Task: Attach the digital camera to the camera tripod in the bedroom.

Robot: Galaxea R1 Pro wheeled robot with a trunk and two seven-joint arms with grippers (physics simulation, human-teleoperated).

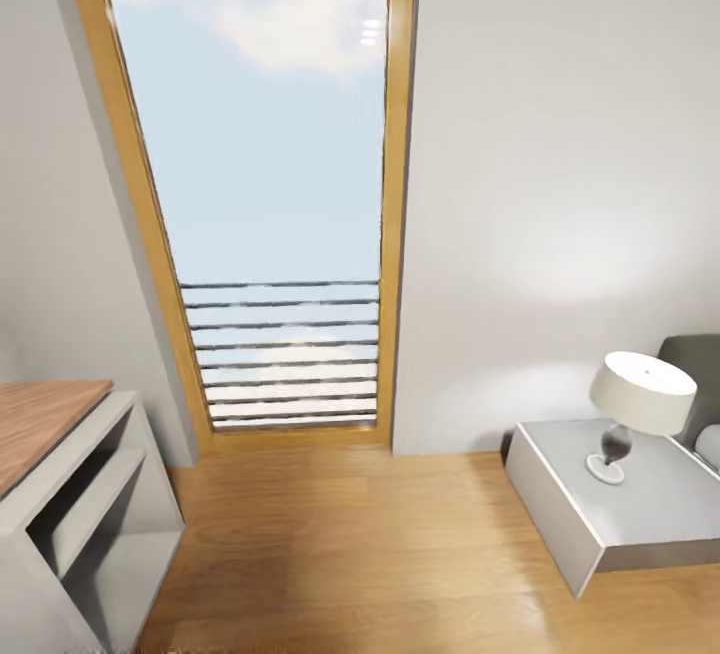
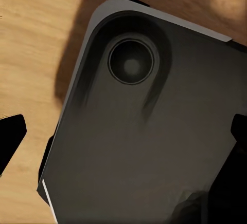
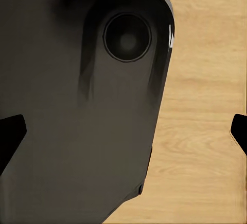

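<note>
Head view shows a tall wood-framed window (image 1: 285,184), a grey shelf unit (image 1: 85,514) and a lamp (image 1: 635,409) on a grey nightstand (image 1: 570,494). In the wrist views each claw, left claw (image 2: 126,131) and right claw (image 3: 126,131), is spread wide over the robot's dark base (image 2: 154,147) and wood floor (image 3: 206,131). No camera or tripod is near either.

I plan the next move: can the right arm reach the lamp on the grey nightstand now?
Probably not: the lamp stands far ahead, and the right gripper hangs over the robot's dark base.

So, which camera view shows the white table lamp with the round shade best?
The head view: the white table lamp with the round shade stands whole on the grey bedside table. Both wrist views look down at the light wood floor and the robot's dark base, far from the lamp.
</note>
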